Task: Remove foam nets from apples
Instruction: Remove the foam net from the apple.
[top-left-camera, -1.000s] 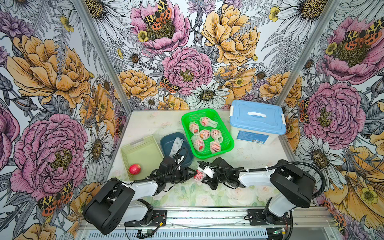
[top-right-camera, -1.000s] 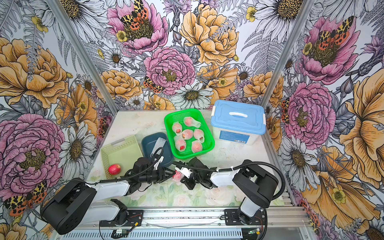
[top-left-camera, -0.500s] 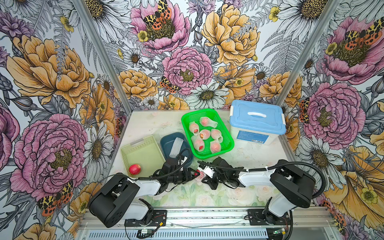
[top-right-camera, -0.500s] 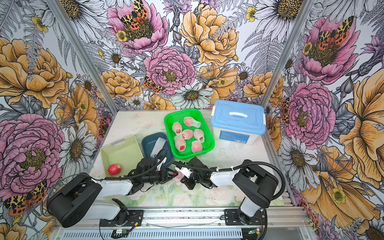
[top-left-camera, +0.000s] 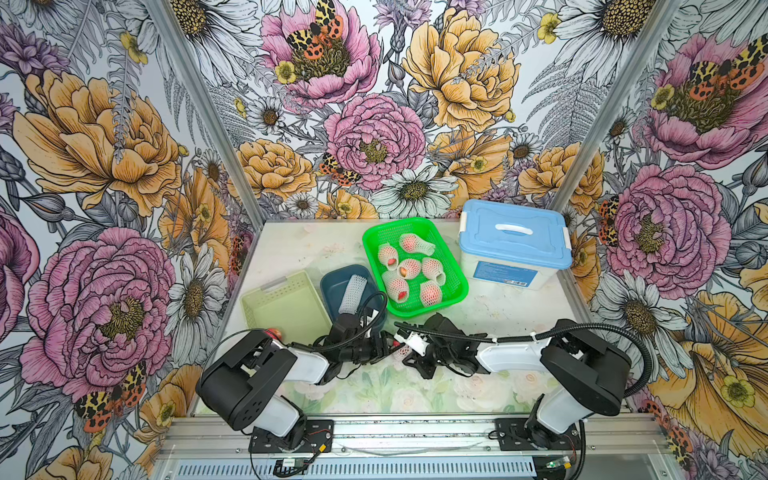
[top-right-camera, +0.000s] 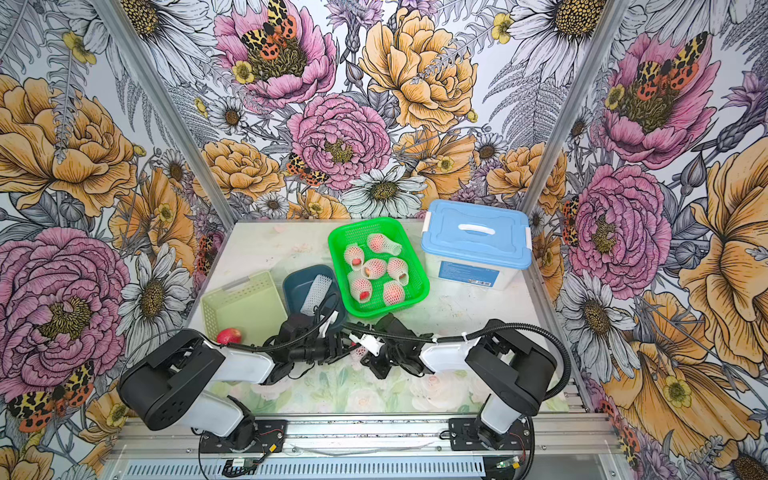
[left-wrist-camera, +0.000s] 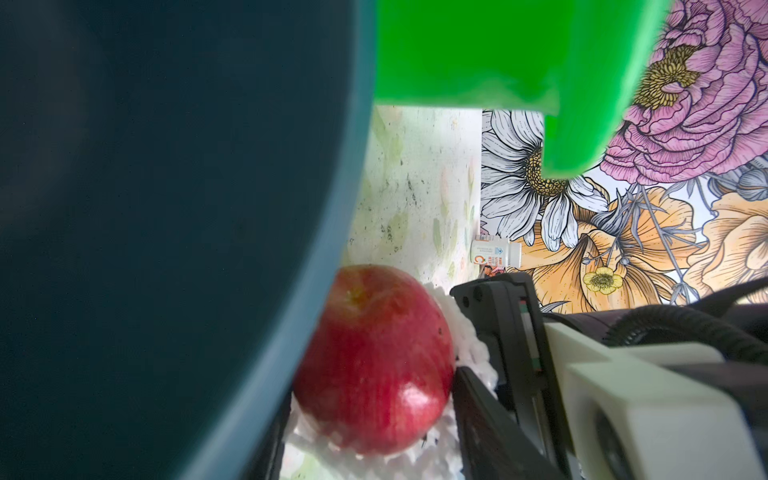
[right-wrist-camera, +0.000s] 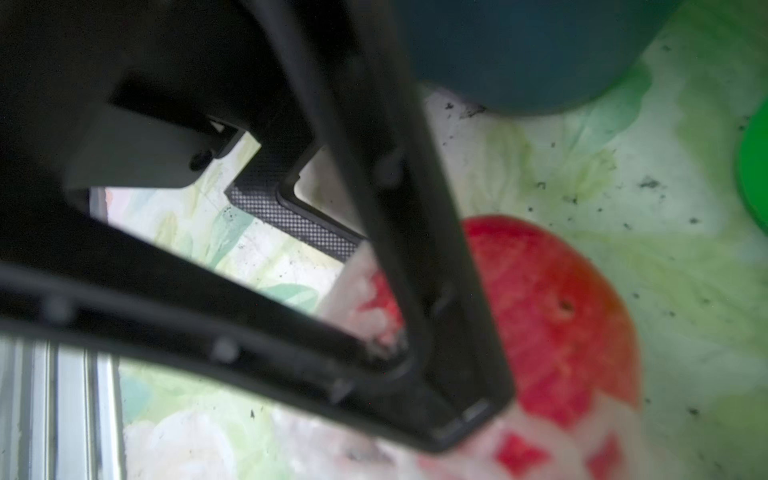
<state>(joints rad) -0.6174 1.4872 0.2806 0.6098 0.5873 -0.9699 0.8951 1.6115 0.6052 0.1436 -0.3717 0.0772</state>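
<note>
Altogether six netted apples (top-left-camera: 409, 268) lie in the green basket (top-left-camera: 415, 224), one bare apple (top-right-camera: 228, 334) in the pale tray (top-right-camera: 249, 307), one empty net (top-left-camera: 353, 291) in the blue bin (top-left-camera: 332, 286). On the floral-walled desk (top-left-camera: 498, 307), lower centre, the right hand (right-wrist-camera: 409, 361) pinches the bunched net (left-wrist-camera: 473, 345) on a red apple (left-wrist-camera: 374, 361); the left hand (top-left-camera: 380, 347) sits beside, opening unclear.
</note>
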